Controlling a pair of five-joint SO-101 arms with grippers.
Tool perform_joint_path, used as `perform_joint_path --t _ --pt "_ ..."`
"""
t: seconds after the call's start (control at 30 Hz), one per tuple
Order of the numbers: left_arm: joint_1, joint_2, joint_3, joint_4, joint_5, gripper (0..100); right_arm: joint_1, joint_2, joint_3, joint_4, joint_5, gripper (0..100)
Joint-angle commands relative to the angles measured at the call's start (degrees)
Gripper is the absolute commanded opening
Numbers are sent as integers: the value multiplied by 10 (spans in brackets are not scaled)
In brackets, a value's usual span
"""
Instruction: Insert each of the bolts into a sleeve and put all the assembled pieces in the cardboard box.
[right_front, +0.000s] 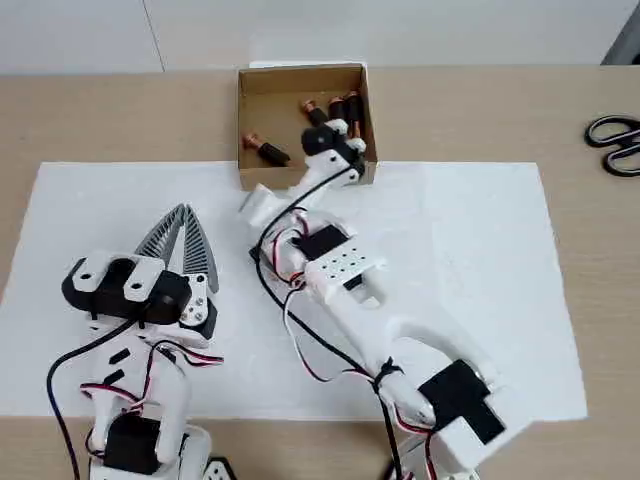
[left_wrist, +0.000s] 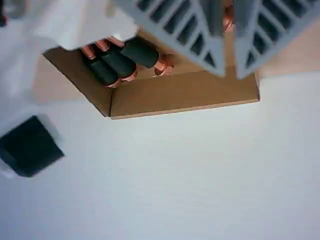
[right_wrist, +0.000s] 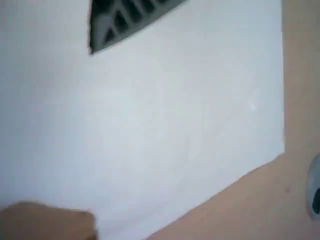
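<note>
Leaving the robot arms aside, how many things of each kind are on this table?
Bolts in sleeves: 4, all inside the box
Cardboard box: 1
White sheet: 1
Scissors: 1
Total: 7

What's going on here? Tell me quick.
The right pincer is over the near edge of the box, where several sleeved bolts lie. The left pincer, shut and empty, is over the paper, pointing toward the box.
</note>
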Motion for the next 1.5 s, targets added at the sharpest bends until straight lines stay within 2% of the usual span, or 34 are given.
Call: perform_joint_path --t 0.0,0.13,0.27,0.43,0.8,1.17,1.47 --pt "-2 -4 -3 -9 2 6 -25 -1 -38 -6 -4 176" --pt "-2 -4 -3 -9 2 6 -48 -1 -35 -4 -4 176" --pt "-2 -4 -5 -9 2 6 -48 -2 -35 55 -7 176" --pt "-2 -4 -6 -9 2 6 -39 -6 -38 108 -64 176" --pt "-3 -4 -6 -9 2 6 -29 0 -50 107 -64 176" --pt "-3 -4 -6 -10 2 6 27 60 -87 91 -62 176" --pt "-3 -4 -6 -10 2 6 25 96 -124 91 -64 176"
